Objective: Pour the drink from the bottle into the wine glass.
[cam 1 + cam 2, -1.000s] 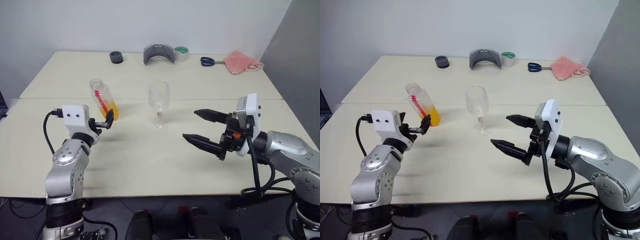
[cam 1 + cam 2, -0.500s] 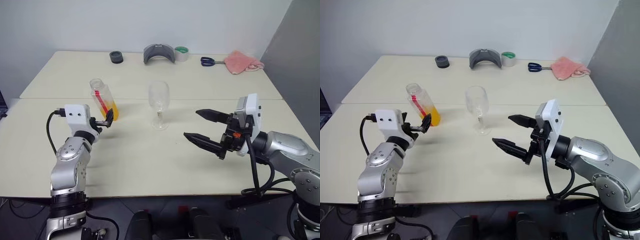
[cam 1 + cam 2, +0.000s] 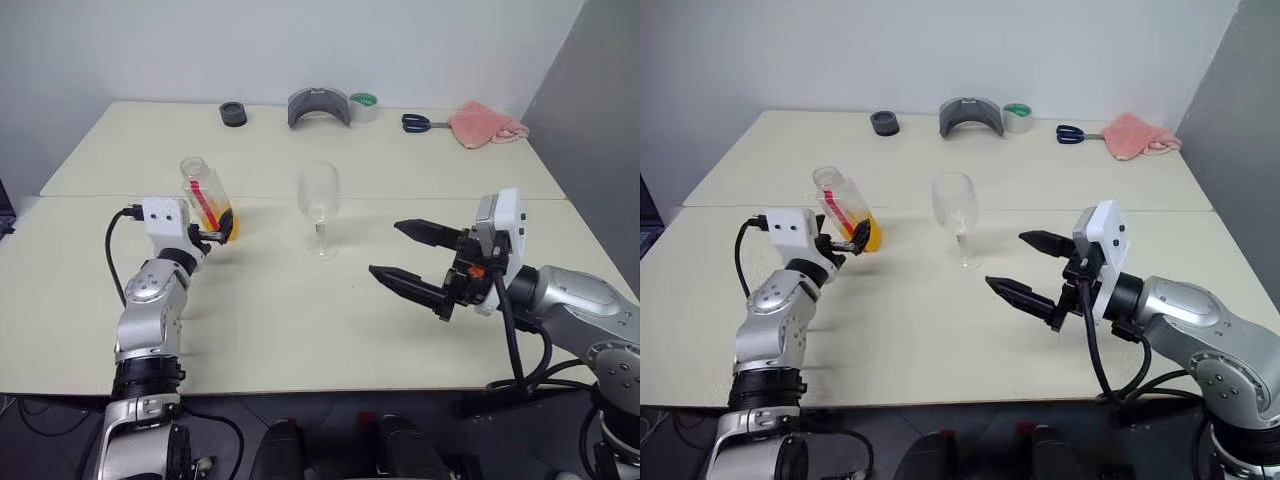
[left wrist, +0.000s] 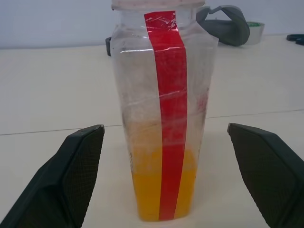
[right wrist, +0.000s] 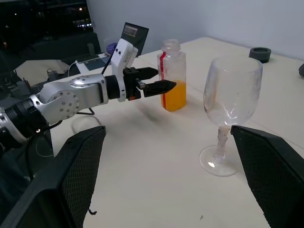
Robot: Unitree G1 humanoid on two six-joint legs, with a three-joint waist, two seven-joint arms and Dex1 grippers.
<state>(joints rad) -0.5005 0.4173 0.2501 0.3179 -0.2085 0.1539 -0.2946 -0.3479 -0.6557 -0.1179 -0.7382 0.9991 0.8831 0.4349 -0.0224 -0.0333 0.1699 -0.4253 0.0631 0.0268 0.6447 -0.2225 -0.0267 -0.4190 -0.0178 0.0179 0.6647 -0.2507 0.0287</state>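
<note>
- From my head, I see the bottle (image 3: 204, 196) standing on the table (image 3: 300, 300), on my left side. It has no cap on.
- The drink (image 3: 222, 222) is orange and sits low in the bottle.
- My left hand (image 3: 217, 232) is right at the bottle, low down by the drink. Its fingers are wide apart. I cannot tell if they touch the bottle.
- The wine glass (image 3: 318, 205) stands upright near the middle of the table, to the right of the bottle. It looks empty.
- My right hand (image 3: 400, 255) hangs above the table, to the right of the wine glass and well apart from it. It is wide open and holds nothing.
- At the far edge of the table lie a black round thing (image 3: 233, 114), a gray curved thing (image 3: 318, 107), a roll of tape (image 3: 363, 106), scissors (image 3: 416, 123) and a pink cloth (image 3: 484, 124).
- From my left wrist, the bottle (image 4: 164, 109) stands between my two black fingers (image 4: 71, 175). There is a gap on each side. A red stripe (image 4: 170, 118) runs down its front.
- From my right wrist, the wine glass (image 5: 229, 114) is close, between my two fingers (image 5: 71, 175). The bottle (image 5: 173, 76) stands past it, with my left hand (image 5: 161, 80) beside it.
</note>
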